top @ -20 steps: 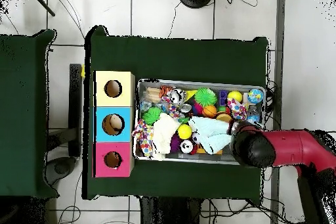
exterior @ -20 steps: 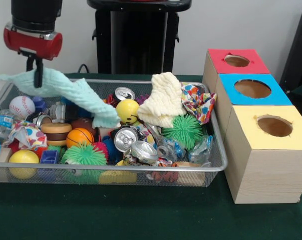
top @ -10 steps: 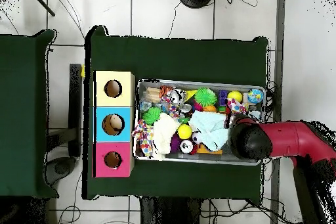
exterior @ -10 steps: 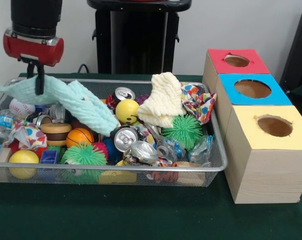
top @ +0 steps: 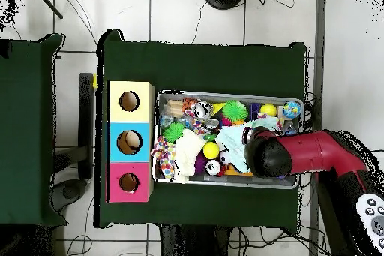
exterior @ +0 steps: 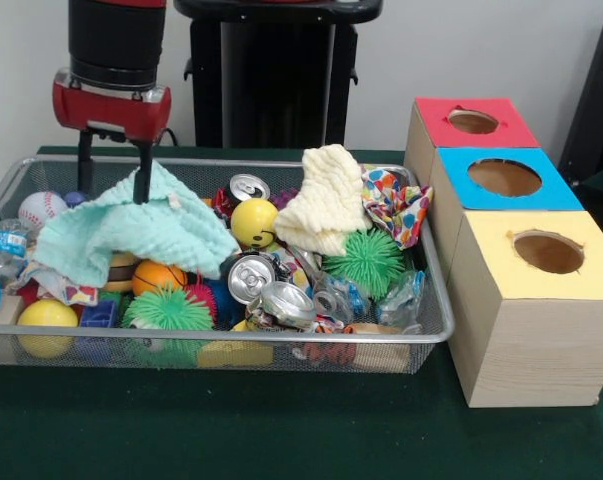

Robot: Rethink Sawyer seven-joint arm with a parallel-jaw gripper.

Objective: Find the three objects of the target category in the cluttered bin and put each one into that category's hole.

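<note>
Mint-green terry cloth (exterior: 131, 235) lies draped over toys in the wire mesh bin (exterior: 421, 335), with the red-and-black gripper (exterior: 113, 180) above it, jaws spread apart, one fingertip touching the fabric.

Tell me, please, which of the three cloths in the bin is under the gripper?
The mint-green cloth, at the gripper; the cream cloth and patterned cloth lie nearer the boxes.

Mint green cloth (exterior: 131, 232) draped over the toys at the left of the wire mesh bin (exterior: 281, 345), cream knitted cloth (exterior: 326, 205) bunched high mid-bin, colourful patterned cloth (exterior: 396, 205) crumpled beside it, near the red-topped box (exterior: 471, 122)
</note>
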